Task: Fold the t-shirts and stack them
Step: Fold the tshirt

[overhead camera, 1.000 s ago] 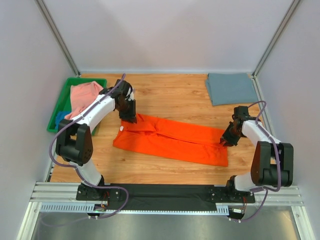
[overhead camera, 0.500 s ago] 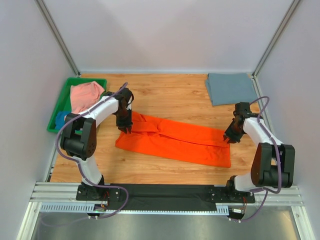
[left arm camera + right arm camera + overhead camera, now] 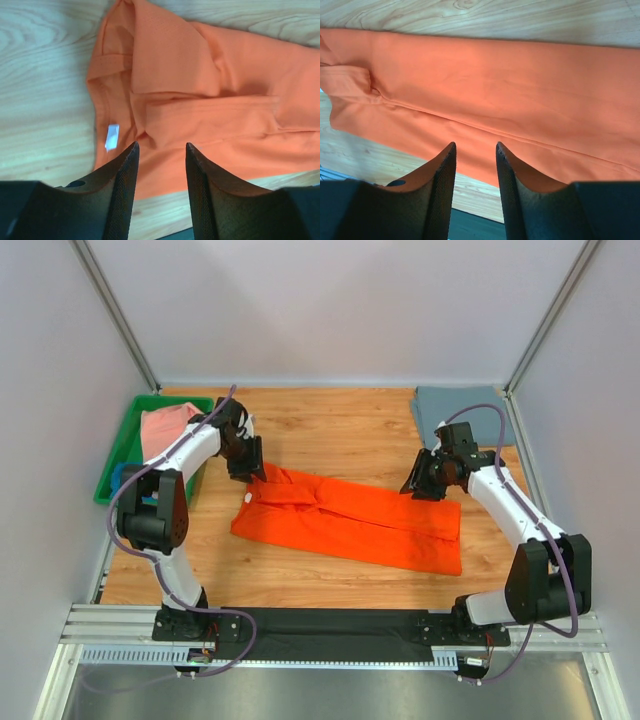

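Wrist views: we see a white tag at the collar of the orange shirt, just a small white spot from above; left gripper and right gripper both gape, empty, just over it
Top view: orange shirt lies flat mid-table; grey shirt folded far right; pink shirt in the tray
Change: right gripper has left the shirt's right end for its far edge; both jaws wider
Setting: wooden table; pale walls
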Motion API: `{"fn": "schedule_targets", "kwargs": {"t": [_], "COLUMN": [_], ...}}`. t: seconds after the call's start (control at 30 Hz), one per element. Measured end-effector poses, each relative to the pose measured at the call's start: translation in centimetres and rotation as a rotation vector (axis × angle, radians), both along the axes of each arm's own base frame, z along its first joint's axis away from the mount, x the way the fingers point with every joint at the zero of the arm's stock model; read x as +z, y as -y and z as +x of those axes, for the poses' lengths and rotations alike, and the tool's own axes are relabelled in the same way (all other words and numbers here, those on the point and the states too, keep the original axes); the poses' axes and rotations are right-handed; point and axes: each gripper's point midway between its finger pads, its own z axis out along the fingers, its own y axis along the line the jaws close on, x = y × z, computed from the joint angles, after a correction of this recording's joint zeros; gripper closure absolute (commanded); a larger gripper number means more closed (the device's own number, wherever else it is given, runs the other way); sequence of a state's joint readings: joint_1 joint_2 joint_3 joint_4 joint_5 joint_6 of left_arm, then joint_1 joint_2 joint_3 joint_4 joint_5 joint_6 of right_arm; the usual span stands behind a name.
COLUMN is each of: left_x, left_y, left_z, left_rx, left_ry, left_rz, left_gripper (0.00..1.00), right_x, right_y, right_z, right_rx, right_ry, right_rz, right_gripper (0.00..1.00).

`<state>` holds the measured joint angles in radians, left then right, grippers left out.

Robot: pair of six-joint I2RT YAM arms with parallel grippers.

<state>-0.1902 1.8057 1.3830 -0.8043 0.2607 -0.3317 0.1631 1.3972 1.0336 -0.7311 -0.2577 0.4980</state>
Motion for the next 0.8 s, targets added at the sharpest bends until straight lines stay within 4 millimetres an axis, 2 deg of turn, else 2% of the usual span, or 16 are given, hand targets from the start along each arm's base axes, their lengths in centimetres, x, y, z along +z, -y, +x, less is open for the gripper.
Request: {"fn": "schedule_targets", "kwargs": {"t": [0.17, 0.37, 0.7, 0.8], "left_x": [-2.9, -3.5, -3.4, -3.5], "left_y": [0.7, 1.1, 1.9, 1.9], "left_z": [0.0, 0.3, 0.7, 0.1], "left_rx": [-0.065, -0.106, -0.127, -0.130], "left_ry": [-0.055, -0.050, -0.018, -0.026], "left_rz": [-0.028, -0.042, -0.087, -0.096], "left_gripper": [0.53, 0.60, 0.97, 1.00], "right_x": [0.3, 0.4, 0.6, 0.6], "right_y": [-0.5, -0.7, -1.0, -1.3], "right_z": [0.0, -0.1, 0.7, 0.7], "right_rx": [0.016, 0.033, 0.043, 0.052], "right_ry": [0.003, 0.005, 0.006, 0.010], "right_rz": [0.021, 0.034, 0.037, 0.044], "right_gripper": [0.60, 0.60, 0.60, 0.58]}}
